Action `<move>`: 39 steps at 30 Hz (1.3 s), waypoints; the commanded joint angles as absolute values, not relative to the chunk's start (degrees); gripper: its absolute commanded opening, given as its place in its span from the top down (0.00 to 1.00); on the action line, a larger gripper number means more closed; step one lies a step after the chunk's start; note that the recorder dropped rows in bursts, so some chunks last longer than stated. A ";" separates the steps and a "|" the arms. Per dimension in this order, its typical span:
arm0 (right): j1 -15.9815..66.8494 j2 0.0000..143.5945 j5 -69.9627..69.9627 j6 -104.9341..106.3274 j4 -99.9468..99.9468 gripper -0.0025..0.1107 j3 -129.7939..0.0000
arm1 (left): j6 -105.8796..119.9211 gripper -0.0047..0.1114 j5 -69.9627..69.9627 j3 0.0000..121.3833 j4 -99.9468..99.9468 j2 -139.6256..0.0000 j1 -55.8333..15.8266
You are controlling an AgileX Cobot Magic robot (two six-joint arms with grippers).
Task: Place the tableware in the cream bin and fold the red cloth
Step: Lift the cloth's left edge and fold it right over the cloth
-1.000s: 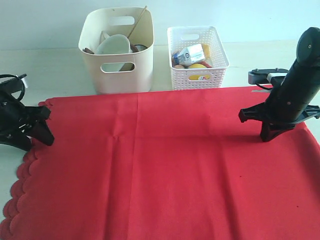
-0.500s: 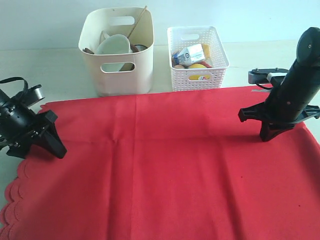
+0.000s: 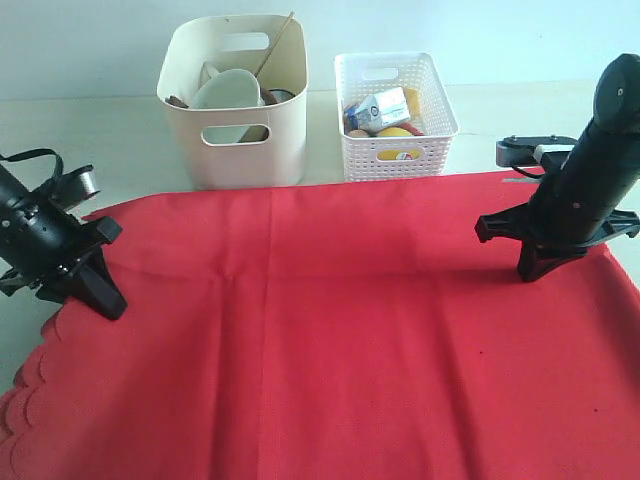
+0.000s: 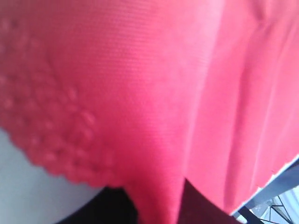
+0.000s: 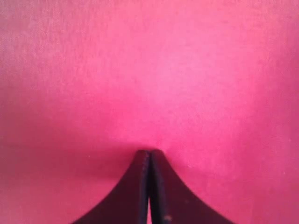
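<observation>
The left claw (image 3: 103, 298), middle left, grasps the red cloth (image 3: 330, 330) at its scalloped edge. The right claw (image 3: 530, 270), middle right, is clenched, tips on the cloth. At the top of the counter (image 3: 120, 130) stand two containers: the cream bin (image 3: 250, 160) holds one bowl (image 3: 228, 90) and a chopstick (image 3: 275, 45); the lattice basket (image 3: 400, 150) holds a carton (image 3: 380, 108).

Surface (image 3: 120, 130): carries everything listed.
Cloth (image 3: 330, 330): spread over the 6 o'clock half.
Bin (image 3: 240, 155): behind the cloth at 11 o'clock, at its far edge; bowl (image 3: 228, 92) and chopstick (image 3: 275, 45) inside.
Basket (image 3: 400, 150): just beside the bin, at its 3 o'clock, not touching.
Left claw (image 3: 105, 300): on the cloth's 9 o'clock edge.
Right claw (image 3: 530, 270): on the cloth, toward 3 o'clock.
</observation>
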State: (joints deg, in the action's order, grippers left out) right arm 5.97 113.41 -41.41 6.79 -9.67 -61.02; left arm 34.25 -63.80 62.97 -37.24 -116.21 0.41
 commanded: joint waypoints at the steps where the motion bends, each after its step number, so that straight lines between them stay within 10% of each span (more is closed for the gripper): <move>1: 5.97 116.13 -40.36 9.08 -14.35 0.98 -60.35 | 34.49 0.95 -67.16 63.49 -38.23 -111.70 1.55; 18: 14.81 116.13 -40.52 11.99 -18.27 0.98 -60.35 | 33.26 0.95 -69.96 65.52 -46.96 -98.80 0.22; 39: 17.35 109.45 -40.30 7.87 -11.79 0.98 -60.43 | 26.64 0.95 -69.96 77.60 -59.15 -98.85 -21.10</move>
State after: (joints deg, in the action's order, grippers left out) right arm 17.16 112.32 -39.58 10.10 -15.81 -60.99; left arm 27.94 -69.91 75.81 -56.35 -98.13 -19.20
